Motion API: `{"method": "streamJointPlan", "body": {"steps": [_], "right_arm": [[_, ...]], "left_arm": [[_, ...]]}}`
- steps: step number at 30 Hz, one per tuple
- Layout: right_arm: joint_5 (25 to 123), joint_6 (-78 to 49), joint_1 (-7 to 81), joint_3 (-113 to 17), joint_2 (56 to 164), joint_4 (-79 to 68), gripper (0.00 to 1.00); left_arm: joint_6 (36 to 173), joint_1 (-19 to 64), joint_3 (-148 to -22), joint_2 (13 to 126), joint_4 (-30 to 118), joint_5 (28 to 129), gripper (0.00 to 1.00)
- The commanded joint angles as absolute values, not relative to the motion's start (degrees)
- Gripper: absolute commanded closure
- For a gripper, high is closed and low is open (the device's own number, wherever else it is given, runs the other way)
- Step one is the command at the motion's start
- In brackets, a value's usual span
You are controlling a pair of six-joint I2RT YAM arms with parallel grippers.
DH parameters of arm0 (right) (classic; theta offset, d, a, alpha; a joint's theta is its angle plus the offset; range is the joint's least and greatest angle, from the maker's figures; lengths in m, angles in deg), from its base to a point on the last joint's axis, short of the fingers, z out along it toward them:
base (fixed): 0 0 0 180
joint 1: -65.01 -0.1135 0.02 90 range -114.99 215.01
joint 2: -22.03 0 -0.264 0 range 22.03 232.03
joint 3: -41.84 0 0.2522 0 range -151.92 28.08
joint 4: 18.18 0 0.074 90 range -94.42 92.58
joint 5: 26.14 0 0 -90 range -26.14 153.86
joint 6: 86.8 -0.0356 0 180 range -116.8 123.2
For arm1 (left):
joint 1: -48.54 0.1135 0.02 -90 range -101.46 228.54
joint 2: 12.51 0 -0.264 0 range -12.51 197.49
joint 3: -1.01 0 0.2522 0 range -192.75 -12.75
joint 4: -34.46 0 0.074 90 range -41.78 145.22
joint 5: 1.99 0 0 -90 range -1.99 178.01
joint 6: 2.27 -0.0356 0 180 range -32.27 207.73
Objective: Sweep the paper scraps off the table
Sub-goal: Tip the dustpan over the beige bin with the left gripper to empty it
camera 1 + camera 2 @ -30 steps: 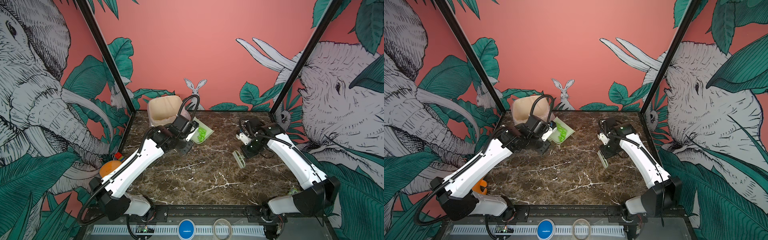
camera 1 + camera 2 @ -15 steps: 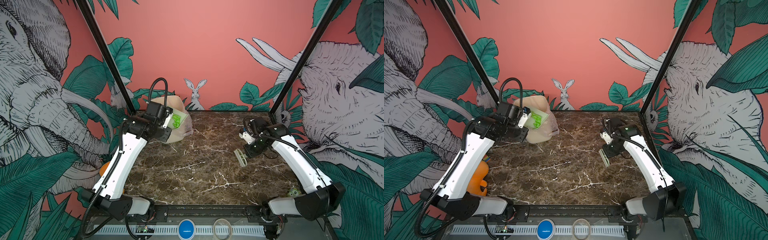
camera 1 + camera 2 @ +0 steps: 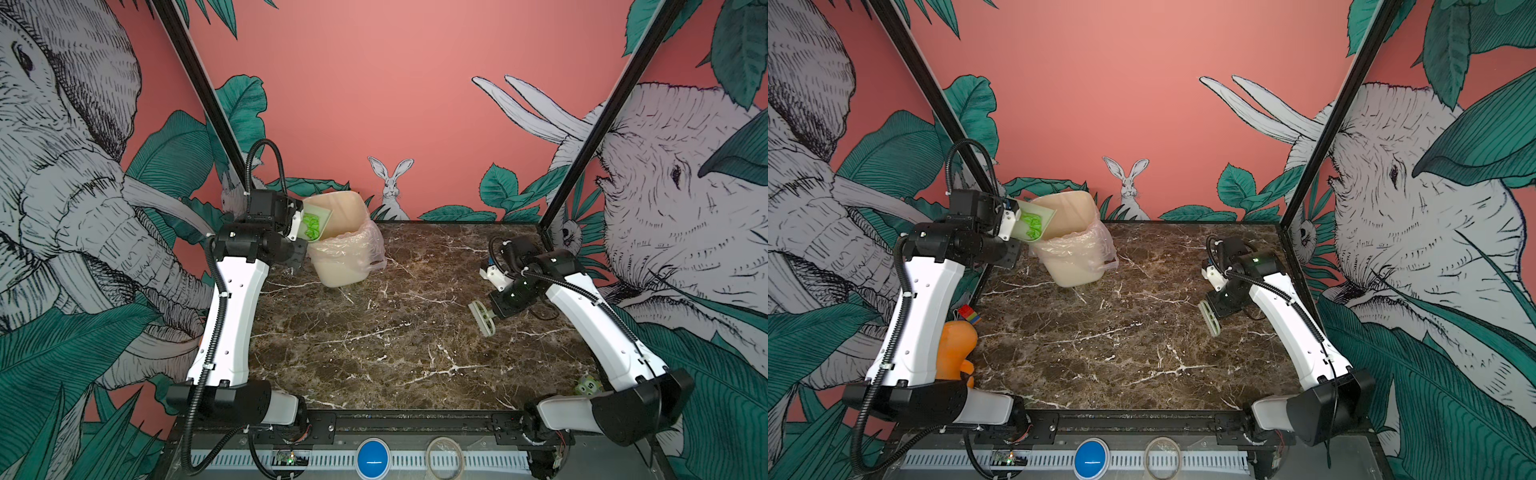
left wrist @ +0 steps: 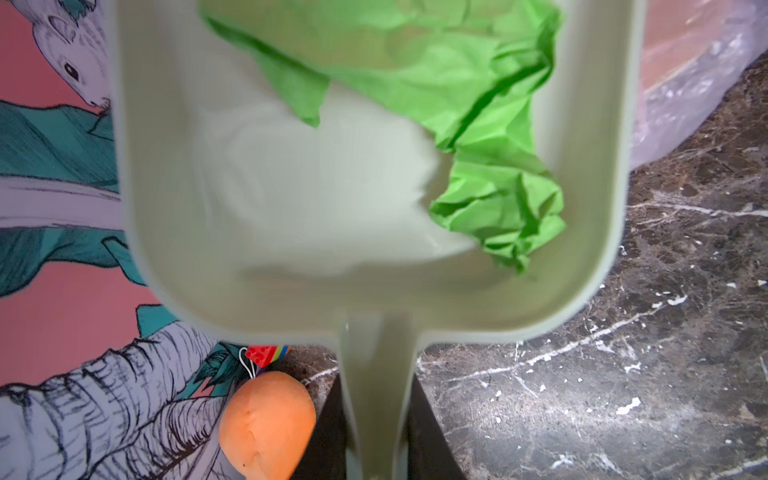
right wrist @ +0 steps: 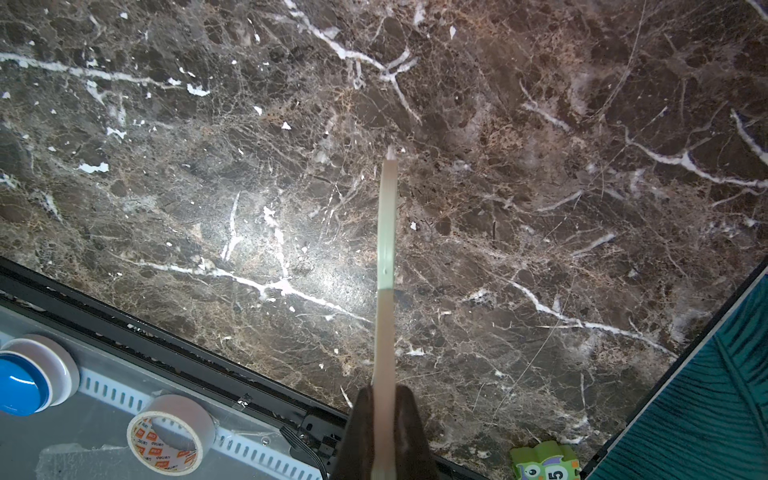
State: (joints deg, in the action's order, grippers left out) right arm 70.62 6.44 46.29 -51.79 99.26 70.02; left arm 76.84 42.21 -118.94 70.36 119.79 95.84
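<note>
- Gripping the pale green dustpan (image 4: 311, 187) by its handle with the left claw (image 4: 376, 436), pinched onto the handle from both sides.
- Holding that dustpan raised and tilted at the mouth of the cream bin (image 3: 345, 266), in the far left corner of the counter (image 3: 374, 353).
- Carrying the paper scraps (image 4: 478, 104), crumpled bright green, inside the dustpan, along one side wall and toward the open lip; off the counter.
- Pinching the thin brush (image 5: 385, 228) in the right claw (image 5: 384, 419), pressed tight on it, over the counter's right part, well apart from the bin.
- Showing a clear liner (image 3: 365, 245) draped over the bin's rim.
</note>
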Motion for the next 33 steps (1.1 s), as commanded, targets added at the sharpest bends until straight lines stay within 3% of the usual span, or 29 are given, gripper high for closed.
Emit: {"method": "streamJointPlan", "body": {"steps": [1, 8, 23, 29, 33], "right_arm": [[71.5, 7.2, 46.5, -51.8, 98.1, 71.6, 1.00], [71.5, 7.4, 46.6, -51.0, 97.5, 71.8, 1.00], [72.5, 7.7, 46.6, -52.6, 98.1, 72.6, 1.00], [73.2, 7.5, 46.6, -51.6, 97.6, 72.2, 1.00], [73.2, 7.6, 46.6, -51.0, 97.3, 72.0, 1.00]], "left_arm": [[74.6, 42.5, -122.5, 74.1, 120.4, 97.6, 0.86], [71.7, 41.6, -128.6, 80.5, 121.6, 103.0, 0.86], [60.7, 31.8, -131.3, 87.4, 119.7, 128.4, 0.89], [53.7, 29.2, -128.8, 87.5, 112.0, 138.3, 0.90], [41.7, 26.4, -121.2, 84.6, 98.4, 145.6, 0.90]]}}
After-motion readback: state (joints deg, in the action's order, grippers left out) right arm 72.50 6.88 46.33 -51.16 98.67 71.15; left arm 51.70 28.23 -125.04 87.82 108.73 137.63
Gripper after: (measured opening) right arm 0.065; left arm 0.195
